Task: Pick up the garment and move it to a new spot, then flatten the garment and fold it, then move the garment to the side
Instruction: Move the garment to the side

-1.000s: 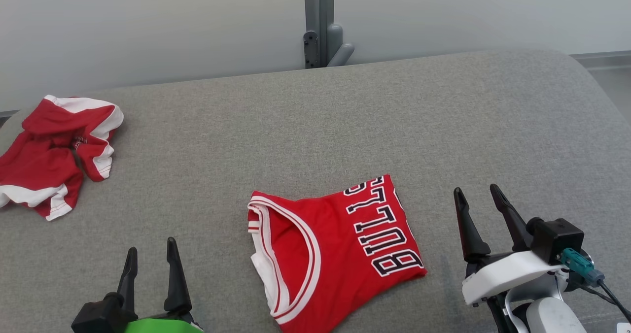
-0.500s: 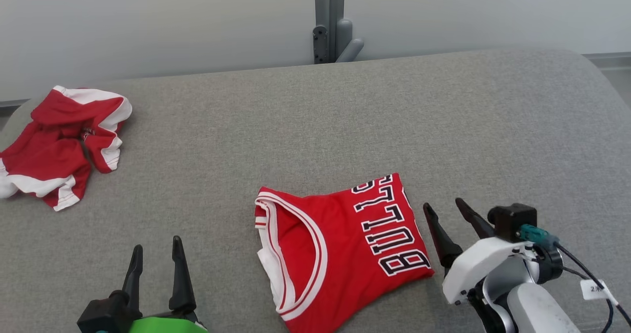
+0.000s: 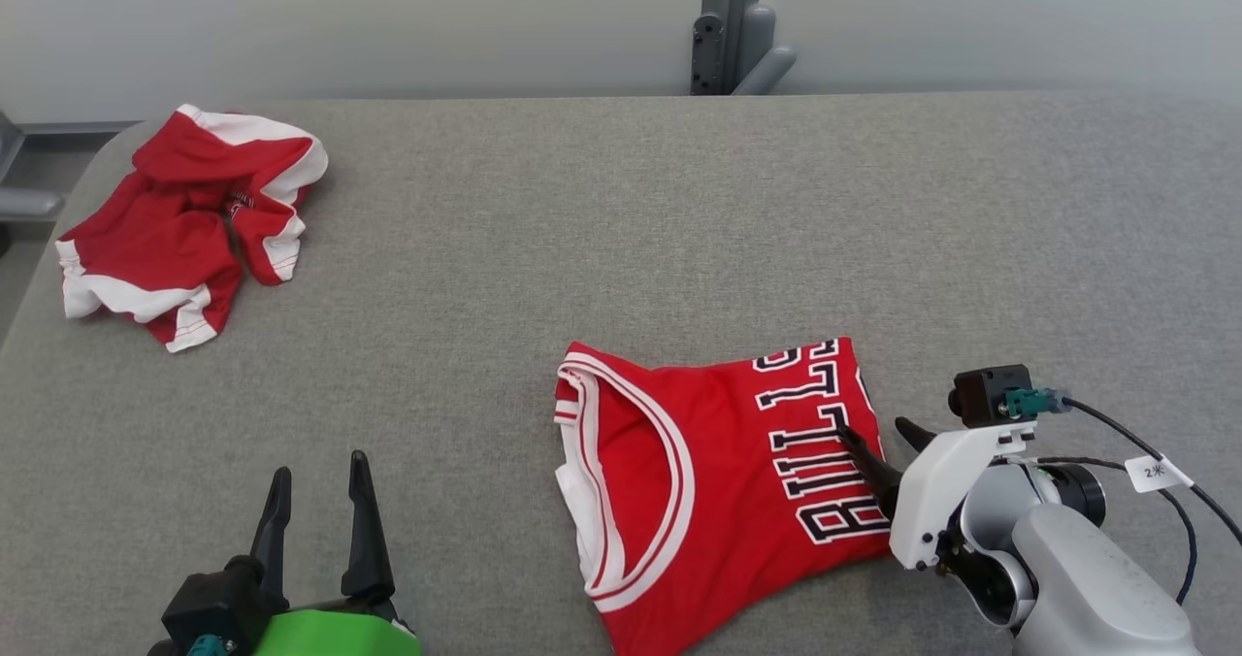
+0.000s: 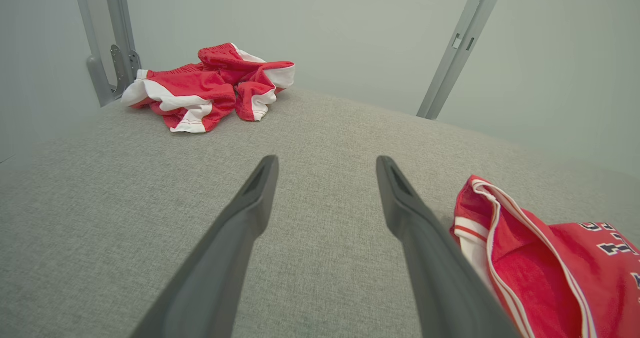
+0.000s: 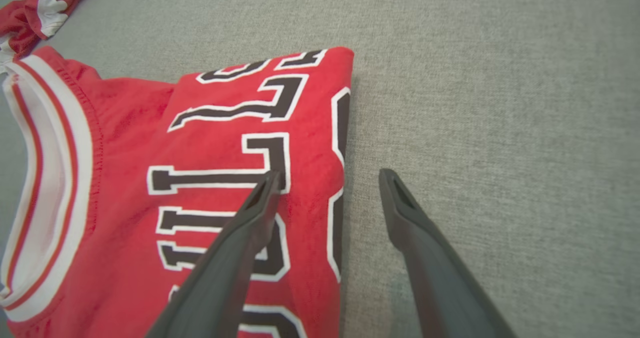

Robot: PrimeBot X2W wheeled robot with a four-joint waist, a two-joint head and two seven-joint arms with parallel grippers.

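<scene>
Folded red jersey with dark letters (image 3: 718, 472), flat on the grey cloth tabletop (image 3: 582, 229), near, right of middle. Right gripper (image 3: 872, 428), fingers spread wide, one each side of its right edge. Left gripper (image 3: 320, 464), fingers spread, near left, holding nothing.

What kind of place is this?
Probably a robot lab, not a home: a grey padded table, a bare wall with a metal post, a folded red jersey and a crumpled red garment.
</scene>
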